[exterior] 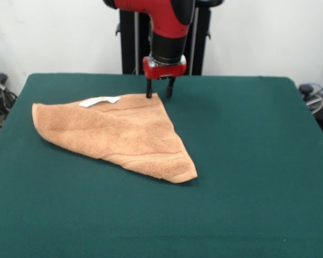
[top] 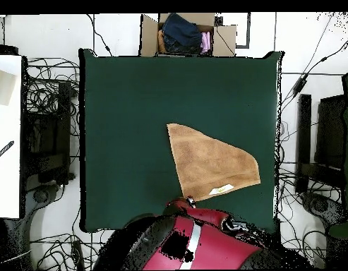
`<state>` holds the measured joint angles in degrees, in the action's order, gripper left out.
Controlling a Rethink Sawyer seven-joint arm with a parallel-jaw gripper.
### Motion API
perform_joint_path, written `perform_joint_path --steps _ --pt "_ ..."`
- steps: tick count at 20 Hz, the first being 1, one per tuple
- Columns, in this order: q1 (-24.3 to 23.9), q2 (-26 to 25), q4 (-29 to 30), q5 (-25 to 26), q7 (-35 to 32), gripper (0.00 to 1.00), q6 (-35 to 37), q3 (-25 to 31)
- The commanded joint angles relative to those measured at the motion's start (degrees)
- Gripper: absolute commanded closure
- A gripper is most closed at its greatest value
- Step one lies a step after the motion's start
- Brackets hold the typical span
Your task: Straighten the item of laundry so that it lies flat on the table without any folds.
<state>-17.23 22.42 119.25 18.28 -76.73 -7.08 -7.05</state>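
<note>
The orange-tan towel (exterior: 121, 131) lies on the dark green table (exterior: 242, 161), folded into a rough triangle with a hemmed band along its near edge and a small white label (exterior: 99, 100) at its far edge. It also shows in the overhead view (top: 212, 164). My gripper (exterior: 159, 95) hangs from the red arm at the towel's far corner. Its two black fingers are spread apart, one finger (exterior: 149, 90) touching the towel's corner, the other just beside it over the table. In the overhead view the arm (top: 194, 236) hides the gripper.
A cardboard box (top: 187, 34) with clothes stands beyond the table's far edge in the overhead view. Cables and equipment lie on the floor around the table. The robot's black pedestal (exterior: 130, 37) stands behind the table.
</note>
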Motion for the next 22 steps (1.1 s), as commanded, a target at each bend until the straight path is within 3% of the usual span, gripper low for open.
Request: perform_joint_path --steps 1,9,22 --pt "0.65 -6.85 -3.72 -0.34 -11.56 0.0 -4.57 1.76" --pt "5.95 -7.63 -3.07 -1.52 -12.17 0.0 -10.5 -2.39" --pt "5.49 -7.54 -2.87 -1.9 -12.44 0.0 -11.04 -2.24"
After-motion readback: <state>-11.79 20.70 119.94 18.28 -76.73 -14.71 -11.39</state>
